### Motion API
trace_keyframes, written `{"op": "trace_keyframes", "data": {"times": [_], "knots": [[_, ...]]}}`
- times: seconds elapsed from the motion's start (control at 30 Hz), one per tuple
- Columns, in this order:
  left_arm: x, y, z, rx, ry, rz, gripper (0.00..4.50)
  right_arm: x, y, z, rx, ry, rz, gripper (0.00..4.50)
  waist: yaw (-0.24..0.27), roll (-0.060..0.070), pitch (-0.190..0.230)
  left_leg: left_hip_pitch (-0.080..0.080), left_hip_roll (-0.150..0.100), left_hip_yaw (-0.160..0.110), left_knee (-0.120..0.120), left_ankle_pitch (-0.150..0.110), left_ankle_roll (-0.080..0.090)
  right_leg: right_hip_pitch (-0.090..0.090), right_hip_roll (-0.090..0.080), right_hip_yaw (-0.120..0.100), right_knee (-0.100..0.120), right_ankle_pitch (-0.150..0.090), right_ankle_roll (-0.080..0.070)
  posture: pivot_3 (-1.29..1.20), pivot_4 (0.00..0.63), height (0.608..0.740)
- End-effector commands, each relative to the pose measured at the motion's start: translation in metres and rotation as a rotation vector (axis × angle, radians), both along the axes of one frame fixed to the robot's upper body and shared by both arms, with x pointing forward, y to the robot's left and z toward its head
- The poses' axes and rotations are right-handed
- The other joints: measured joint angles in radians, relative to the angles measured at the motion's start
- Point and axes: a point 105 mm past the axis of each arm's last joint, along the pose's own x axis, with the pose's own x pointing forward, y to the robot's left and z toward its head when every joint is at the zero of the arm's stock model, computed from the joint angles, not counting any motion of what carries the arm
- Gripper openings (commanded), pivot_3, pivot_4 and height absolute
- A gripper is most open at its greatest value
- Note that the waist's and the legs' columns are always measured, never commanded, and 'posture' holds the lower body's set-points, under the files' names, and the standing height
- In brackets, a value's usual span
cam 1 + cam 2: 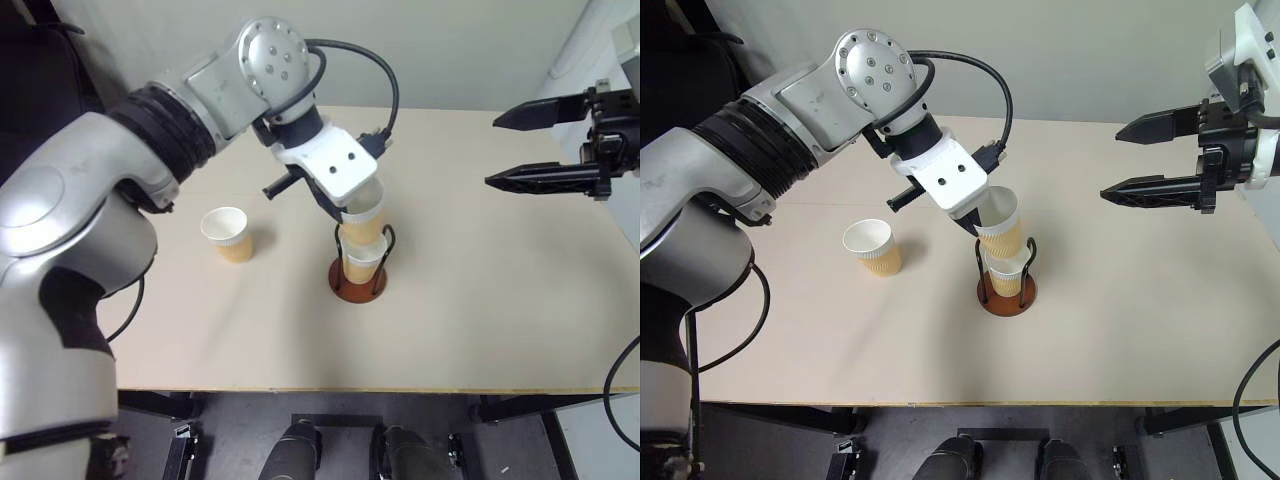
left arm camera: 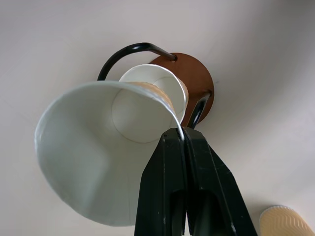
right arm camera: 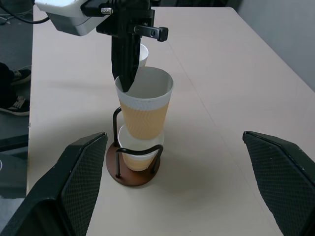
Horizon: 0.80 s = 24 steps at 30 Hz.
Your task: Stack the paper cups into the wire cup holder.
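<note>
Right wrist view first: left gripper (image 3: 129, 81) pinched tight on the rim of a paper cup (image 3: 144, 105), one finger inside the wall and one outside, hanging that cup directly over the wire cup holder (image 3: 134, 169). Sitting already in the holder, between the two black wire loops, a second cup (image 3: 136, 150); base of the held cup just entering its mouth, tilted a little. Third cup (image 1: 227, 233) upright on the bench (image 1: 480, 300), at about 9 o'clock from the holder and near it. Right gripper (image 1: 545, 145) well off at 2 o'clock, jaws spread wide and empty, raised over the bench.

Handling, judged from the look: very light, thin-walled, easily crushed or ovalled by a hard squeeze; ribbed tan band probably grippy, white inside slicker. Rim pinch a sensible hold, since the rolled lip is the stiffest part and leaves the body free to nest. Likely risk: tilt catching the lower rim or a wire loop, or the light holder shifting under a sideways push.
</note>
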Motion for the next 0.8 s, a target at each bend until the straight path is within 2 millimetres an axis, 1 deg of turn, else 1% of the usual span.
{"op": "trace_keyframes", "data": {"times": [0.03, 0.37, 0.6, 0.7, 0.8], "knots": [[-0.004, 0.0, 0.005, 0.005, 0.001, -0.026, 0.01, -0.005, -0.001, 0.007, -0.007, -0.039, 0.001, 4.5, 0.001, 0.0, 0.0, 0.0, 0.001, -0.001, 0.0, 0.0, 0.0, 0.0, -0.001, 0.0, 0.0, 0.0, 0.0, 0.0, 0.15, 0.74], [-0.007, 0.0, 0.0, 0.024, 0.016, -0.043, 0.01, -0.005, -0.002, 0.006, -0.012, -0.036, -0.005, 4.5, 0.0, 0.0, 0.0, -0.002, -0.001, -0.001, 0.001, 0.001, -0.001, -0.001, -0.001, -0.001, 0.0, 0.0, 0.001, 0.0, 0.15, 0.74], [-0.004, 0.004, -0.006, 0.054, 0.019, -0.038, 0.01, -0.006, -0.003, 0.004, -0.011, -0.031, -0.008, 4.5, 0.001, 0.0, 0.0, -0.002, -0.001, -0.001, 0.001, 0.001, -0.001, -0.001, -0.002, -0.001, 0.0, 0.001, 0.001, 0.0, 0.15, 0.74], [-0.002, 0.004, -0.008, 0.056, 0.013, -0.041, 0.59, -0.006, -0.003, 0.003, -0.012, -0.03, -0.008, 4.5, 0.001, 0.0, 0.0, -0.002, -0.002, -0.001, 0.001, 0.001, 0.0, -0.001, -0.002, 0.0, 0.0, 0.001, 0.001, 0.0, 0.15, 0.74], [-0.003, 0.004, -0.009, 0.054, 0.019, -0.042, 1.66, -0.005, -0.003, 0.003, -0.013, -0.029, -0.01, 4.5, 0.001, 0.0, 0.0, -0.002, -0.002, -0.002, 0.001, 0.001, 0.0, -0.001, -0.003, 0.0, 0.0, 0.001, 0.002, 0.0, 0.15, 0.74]]}}
